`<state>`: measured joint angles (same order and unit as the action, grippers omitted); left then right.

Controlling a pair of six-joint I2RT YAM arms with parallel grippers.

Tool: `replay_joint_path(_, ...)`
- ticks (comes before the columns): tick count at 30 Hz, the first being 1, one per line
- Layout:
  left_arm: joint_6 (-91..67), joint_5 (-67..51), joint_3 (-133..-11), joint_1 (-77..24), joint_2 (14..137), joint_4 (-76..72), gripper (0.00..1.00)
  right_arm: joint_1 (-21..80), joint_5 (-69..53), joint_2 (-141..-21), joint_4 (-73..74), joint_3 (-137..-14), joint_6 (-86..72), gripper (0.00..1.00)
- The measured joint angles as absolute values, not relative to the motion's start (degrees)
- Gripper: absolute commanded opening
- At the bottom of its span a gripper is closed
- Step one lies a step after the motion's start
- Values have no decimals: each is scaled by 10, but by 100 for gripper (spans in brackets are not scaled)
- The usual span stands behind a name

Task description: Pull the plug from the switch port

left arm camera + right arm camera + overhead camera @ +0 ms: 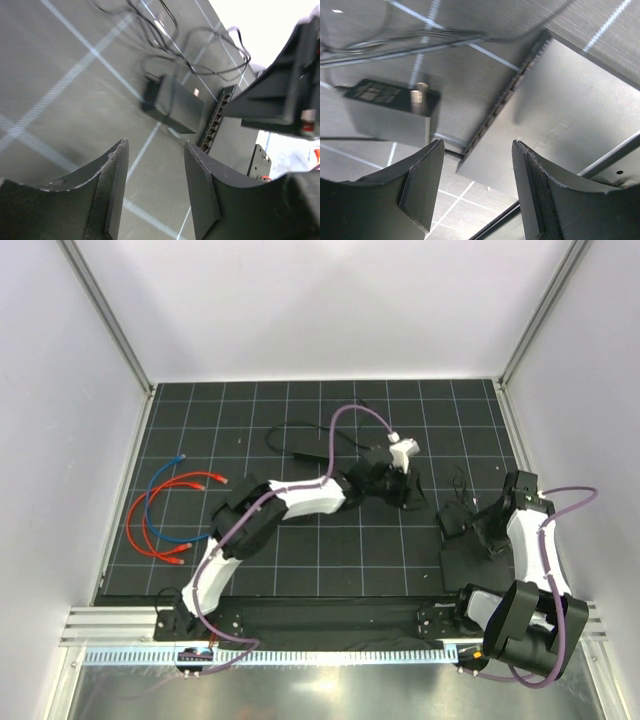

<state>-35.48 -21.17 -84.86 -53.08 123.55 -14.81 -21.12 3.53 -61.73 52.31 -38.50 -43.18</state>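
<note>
The switch [560,110] is a flat matte-black box near the mat's right front corner [472,568], with its row of sockets [507,97] facing the back. The plug is out of view; the sockets that show hold nothing. My right gripper [477,150] hangs open just above the switch's socket edge [482,532], with nothing between its fingers. My left gripper [156,150] is also open and empty. It sits low over the mat at centre [408,494], pointing right toward the switch [231,135], a short way off.
A small black power brick [390,107] with a thin black cord lies just behind the sockets [175,102]. Red and blue cables [165,520] lie loose at the mat's left. Another black cord loops at the back [300,440]. The mat's front edge and frame run close by [615,155].
</note>
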Motion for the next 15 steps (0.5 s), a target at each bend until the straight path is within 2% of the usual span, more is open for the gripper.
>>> replay_joint_path(11,-366,-127,-950,-609,1335,-80,51,-202,21,-607,526,-448,-383,61)
replay_joint_path(15,-372,-108,-977,-613,1353,-67,47,-170,11,-593,526,-458,-360,61)
